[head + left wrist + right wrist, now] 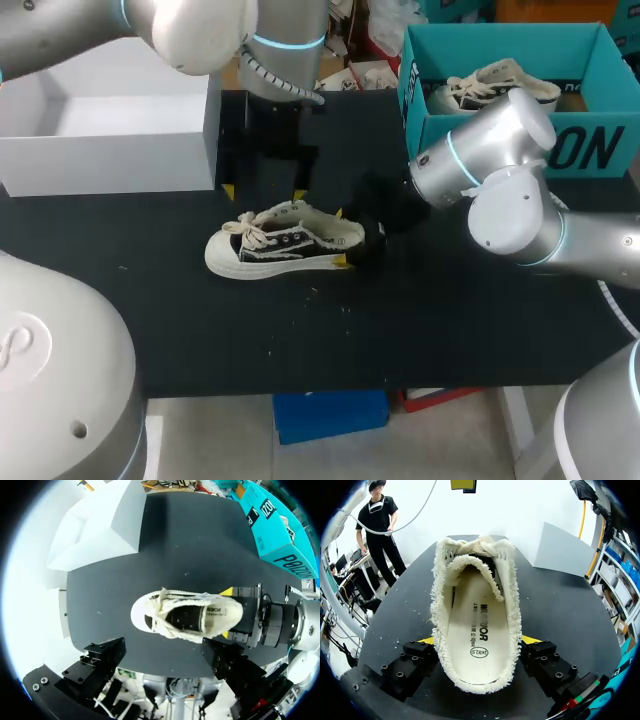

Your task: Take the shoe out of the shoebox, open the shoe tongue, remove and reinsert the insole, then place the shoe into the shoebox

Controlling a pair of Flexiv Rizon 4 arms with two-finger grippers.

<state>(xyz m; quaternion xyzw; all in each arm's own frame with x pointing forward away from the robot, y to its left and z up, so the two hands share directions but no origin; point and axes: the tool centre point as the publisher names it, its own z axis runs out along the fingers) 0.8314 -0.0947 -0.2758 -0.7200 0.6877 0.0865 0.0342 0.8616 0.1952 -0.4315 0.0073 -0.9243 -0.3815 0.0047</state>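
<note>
At ten o'clock from the shoe [285,240] stands an open white box [110,130]. Your left gripper [264,192] hangs over the laces at the shoe's twelve o'clock, fingers spread wide and holding nothing. The shoe lies on its sole mid-table [450,320], out of either box, its insole [477,630] flat inside. At its three o'clock your right gripper [341,238] clamps the heel from both sides. A teal shoebox [500,140] at two o'clock holds a second shoe [490,85].

The likely risk is that a pull on the tongue or insole drags the heel free, since the frayed collar gives the right fingers a soft hold. The laces could also snag a descending finger.

The collar fringe hides the exact contact at the heel. The tongue is bunched at the toe end and hard to read. You cannot tell which box is meant for this shoe.
</note>
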